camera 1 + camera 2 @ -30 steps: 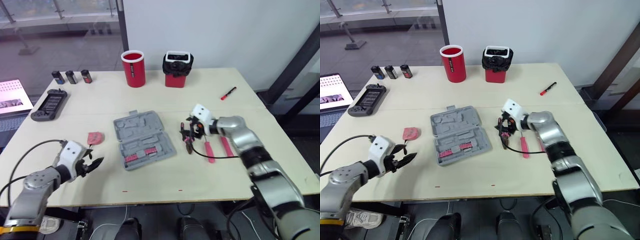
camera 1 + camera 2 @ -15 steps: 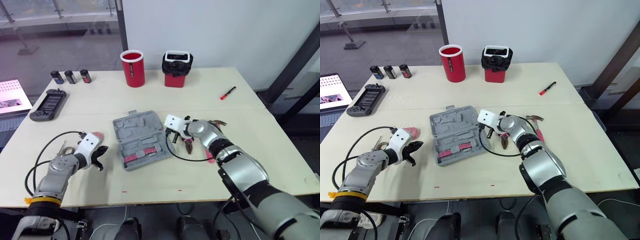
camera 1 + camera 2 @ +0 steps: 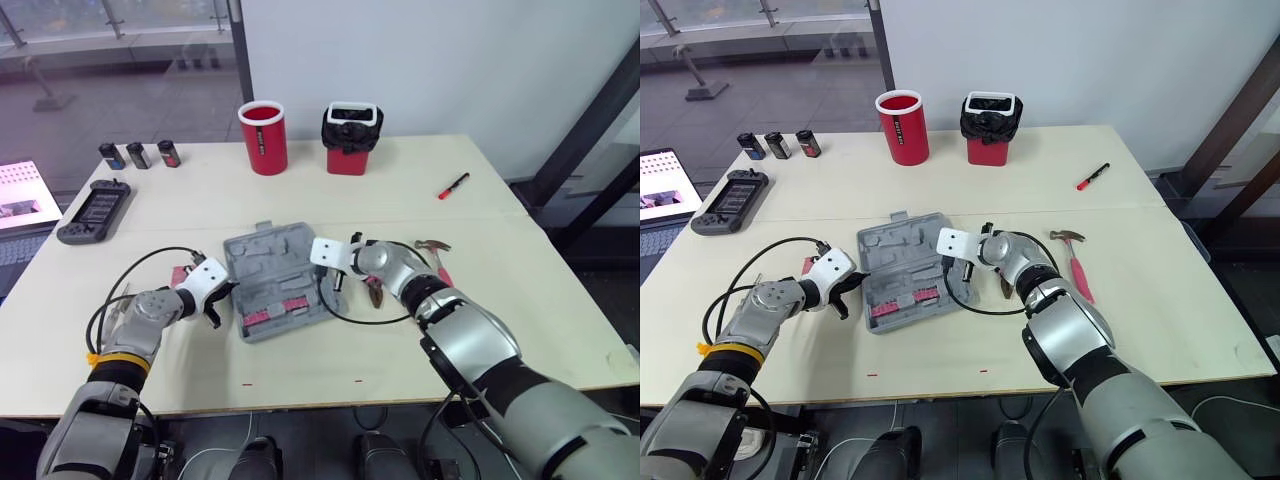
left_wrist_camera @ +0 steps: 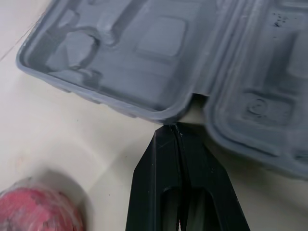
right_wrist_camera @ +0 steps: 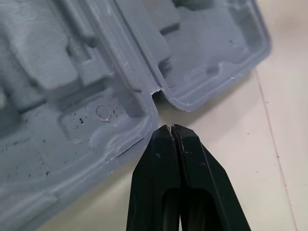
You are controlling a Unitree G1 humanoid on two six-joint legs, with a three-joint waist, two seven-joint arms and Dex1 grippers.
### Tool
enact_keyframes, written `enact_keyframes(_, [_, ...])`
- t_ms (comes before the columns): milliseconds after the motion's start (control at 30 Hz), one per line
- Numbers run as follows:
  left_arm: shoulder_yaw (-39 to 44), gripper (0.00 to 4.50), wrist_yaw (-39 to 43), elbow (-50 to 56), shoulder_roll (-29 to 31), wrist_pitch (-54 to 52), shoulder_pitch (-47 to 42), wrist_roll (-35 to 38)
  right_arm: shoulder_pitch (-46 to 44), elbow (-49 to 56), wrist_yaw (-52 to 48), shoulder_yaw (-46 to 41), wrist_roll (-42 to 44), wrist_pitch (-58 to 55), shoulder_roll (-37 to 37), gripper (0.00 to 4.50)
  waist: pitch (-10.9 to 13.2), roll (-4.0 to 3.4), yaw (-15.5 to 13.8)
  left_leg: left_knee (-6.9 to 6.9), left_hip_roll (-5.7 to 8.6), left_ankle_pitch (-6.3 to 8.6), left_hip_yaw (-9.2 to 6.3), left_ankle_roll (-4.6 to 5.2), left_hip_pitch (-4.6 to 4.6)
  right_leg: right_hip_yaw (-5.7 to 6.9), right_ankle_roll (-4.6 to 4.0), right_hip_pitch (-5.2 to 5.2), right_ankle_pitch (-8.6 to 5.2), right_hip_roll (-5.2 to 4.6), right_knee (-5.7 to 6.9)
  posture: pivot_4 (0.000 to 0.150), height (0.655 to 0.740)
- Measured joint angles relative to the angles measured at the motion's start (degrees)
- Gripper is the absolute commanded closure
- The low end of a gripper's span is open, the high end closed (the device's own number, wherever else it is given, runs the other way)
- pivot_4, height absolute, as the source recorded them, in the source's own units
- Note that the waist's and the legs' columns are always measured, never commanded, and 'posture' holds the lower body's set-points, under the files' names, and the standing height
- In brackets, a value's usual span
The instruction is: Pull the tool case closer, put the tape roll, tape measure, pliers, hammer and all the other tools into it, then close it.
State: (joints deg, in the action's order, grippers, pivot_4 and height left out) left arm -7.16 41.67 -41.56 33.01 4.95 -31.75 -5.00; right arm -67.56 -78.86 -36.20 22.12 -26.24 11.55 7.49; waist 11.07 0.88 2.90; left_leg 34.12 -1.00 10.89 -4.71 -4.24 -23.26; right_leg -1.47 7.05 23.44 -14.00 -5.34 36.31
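Note:
The grey tool case point(image 3: 272, 262) lies open in the middle of the table, with pink bits point(image 3: 281, 309) in its near half. My left gripper point(image 4: 169, 126) is shut and empty, its tip at the hinge notch on the case's left edge. My right gripper point(image 5: 169, 126) is also shut and empty, its tip at the hinge notch on the right edge. A pink tape measure point(image 4: 33, 211) lies just left of the left gripper. Pliers point(image 3: 376, 291) and a pink-handled hammer point(image 3: 1072, 262) lie right of the case.
A red cup point(image 3: 262, 137) and a black-lined red bin point(image 3: 351, 138) stand at the back. A red marker point(image 3: 453, 186) lies back right. A handheld console point(image 3: 95, 211), three small cans point(image 3: 139, 155) and a laptop point(image 3: 20, 195) are on the left.
Both grippers have gone from open to shut. The left arm came in from the near left to the case's left edge. The right arm moved left from the pliers to the right edge.

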Motion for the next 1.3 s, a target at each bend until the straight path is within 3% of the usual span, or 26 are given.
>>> enact_keyframes(233, [0.3, 4.50, 2.9, 2.0, 2.0, 1.1, 2.4, -0.4, 1.9, 1.6, -15.9, -2.7, 2.6, 1.9, 1.7, 4.45, -0.1, -0.02, 1.2, -0.12, 0.00, 0.01, 0.00, 0.00, 0.19, -0.01, 0.03, -0.15, -0.02, 0.00, 0.00, 0.150, 0.7400])
enact_keyframes(467, [1.4, 4.50, 8.6, 10.9, 2.9, 0.0, 9.1, 2.2, 5.9, 4.5, -27.6, -5.0, 5.9, 2.5, 3.5, 4.45, -0.1, -0.06, 1.1, -0.13, 0.00, 0.01, -0.01, 0.00, 0.25, 0.00, 0.02, -0.22, -0.02, 0.00, 0.02, 0.150, 0.7400])
enact_keyframes(733, [1.5, 4.50, 11.0, 18.7, 2.4, -4.5, 13.2, 3.1, 10.9, 10.3, -30.7, -6.5, 8.7, 2.3, 5.7, 4.45, -0.1, -0.07, 0.9, -0.11, 0.00, 0.01, -0.01, 0.00, 0.26, -0.01, 0.03, -0.26, -0.03, -0.01, 0.02, 0.150, 0.7400])
enact_keyframes(1033, [1.6, 4.50, 10.4, 19.8, 2.0, -5.8, 13.3, 3.0, 15.6, 19.5, -33.3, -6.4, 10.4, -2.6, 8.8, 4.45, -0.1, -0.09, 0.3, -0.09, 0.00, 0.01, -0.01, 0.00, 0.29, -0.01, 0.03, -0.30, -0.03, -0.01, 0.00, 0.150, 0.7400])
enact_keyframes(1300, [2.4, 4.50, 10.0, 19.9, 5.8, -4.9, 14.9, 3.7, 18.6, 26.0, -33.8, -6.3, 12.0, -5.7, 12.9, 4.45, -0.1, -0.08, 0.7, -0.10, -0.01, 0.00, -0.01, 0.00, 0.28, -0.01, 0.01, -0.26, -0.04, -0.01, 0.00, 0.150, 0.7400])
